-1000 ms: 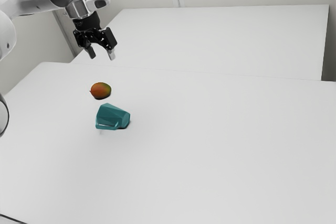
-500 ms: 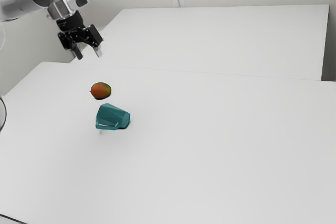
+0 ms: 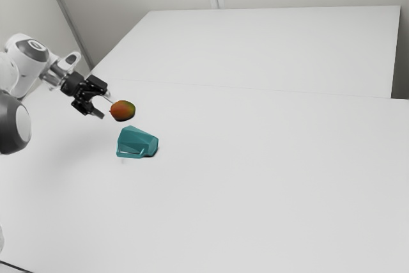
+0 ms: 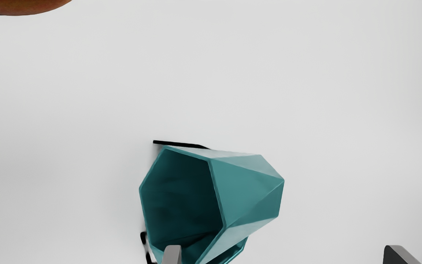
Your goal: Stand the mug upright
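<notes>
In the exterior view my gripper [image 3: 102, 108] is low at the left, tilted, beside the mango and on the arm's side of the mug. The teal faceted mug [image 3: 136, 142] lies on its side. From the wrist view, the mug [image 4: 251, 190] shows its dark open mouth and part of its handle. My gripper [image 4: 282, 255] has its fingers wide apart with nothing held; one fingertip overlaps the mug's mouth in the picture. Whether that finger touches the mug I cannot tell.
A red-green mango [image 3: 123, 110] rests near the mug, toward the table's far side in the exterior view; its edge [image 4: 24, 7] also appears in the wrist view. Both lie on a white table [image 3: 255, 190]. Behind it stands another white surface [image 3: 275, 49].
My hand has come down and toward the exterior view's left, and has tilted to point more toward the exterior view's right. Mug and mango have stayed where they were.
</notes>
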`<act>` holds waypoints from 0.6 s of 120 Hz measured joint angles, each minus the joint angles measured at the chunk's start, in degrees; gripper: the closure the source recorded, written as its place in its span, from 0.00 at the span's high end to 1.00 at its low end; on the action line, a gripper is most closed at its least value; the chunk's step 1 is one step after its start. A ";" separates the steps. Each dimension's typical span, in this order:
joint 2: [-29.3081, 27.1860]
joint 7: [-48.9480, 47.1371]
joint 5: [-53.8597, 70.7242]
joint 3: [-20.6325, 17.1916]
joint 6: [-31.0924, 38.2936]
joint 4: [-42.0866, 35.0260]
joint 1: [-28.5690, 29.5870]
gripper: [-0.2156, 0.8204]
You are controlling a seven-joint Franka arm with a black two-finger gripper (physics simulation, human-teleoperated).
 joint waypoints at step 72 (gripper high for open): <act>-0.65 13.08 -12.19 -1.76 -1.04 -13.60 -0.62 0.79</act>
